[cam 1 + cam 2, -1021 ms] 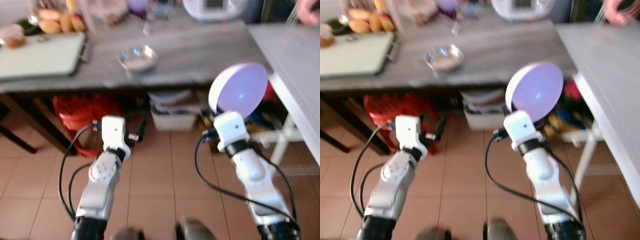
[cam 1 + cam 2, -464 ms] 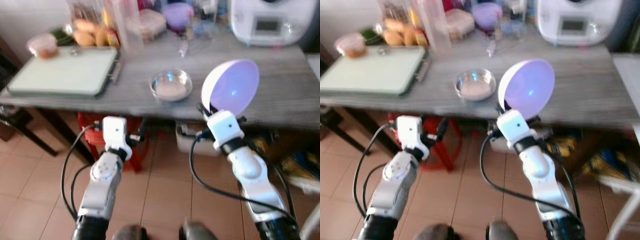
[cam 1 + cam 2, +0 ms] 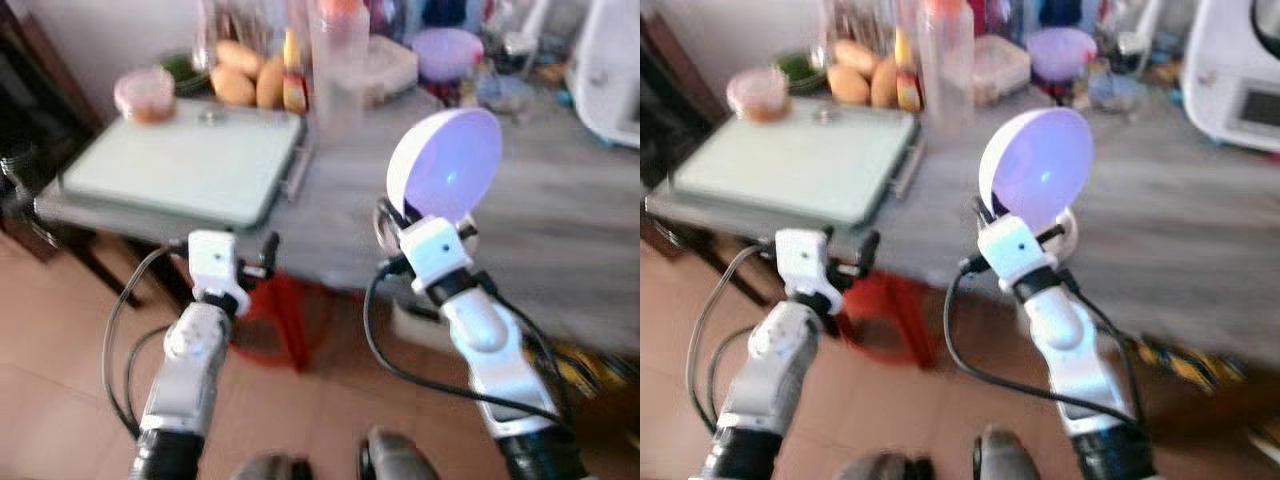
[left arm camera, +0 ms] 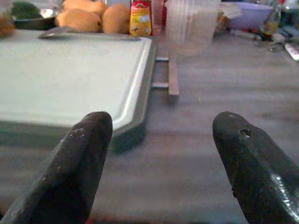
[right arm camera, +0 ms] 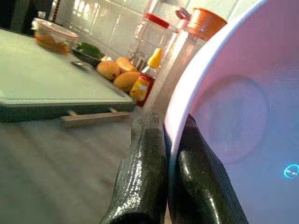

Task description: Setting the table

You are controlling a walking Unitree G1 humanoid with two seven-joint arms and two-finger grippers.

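While facing grey wood-grain counter (image 3: 560, 235): right gripper (image 5: 166, 154) fingers clamped on upright lavender bowl (image 3: 445, 178); left gripper (image 4: 161, 154) fingers spread, near pale green tray (image 3: 185, 165).

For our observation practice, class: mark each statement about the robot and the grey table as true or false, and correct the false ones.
1. The right end effector grips the rim of a round white-and-lilac bowl. True.
2. The left end effector holds a spoon. False: its fingers are apart with nothing between them.
3. A pale green rectangular cutting board lies on the grey wooden table. True.
4. The bowl rests flat on the table. False: it is held up on edge.
5. The yellow-capped small bottle stands beside the orange-yellow fruits. True.
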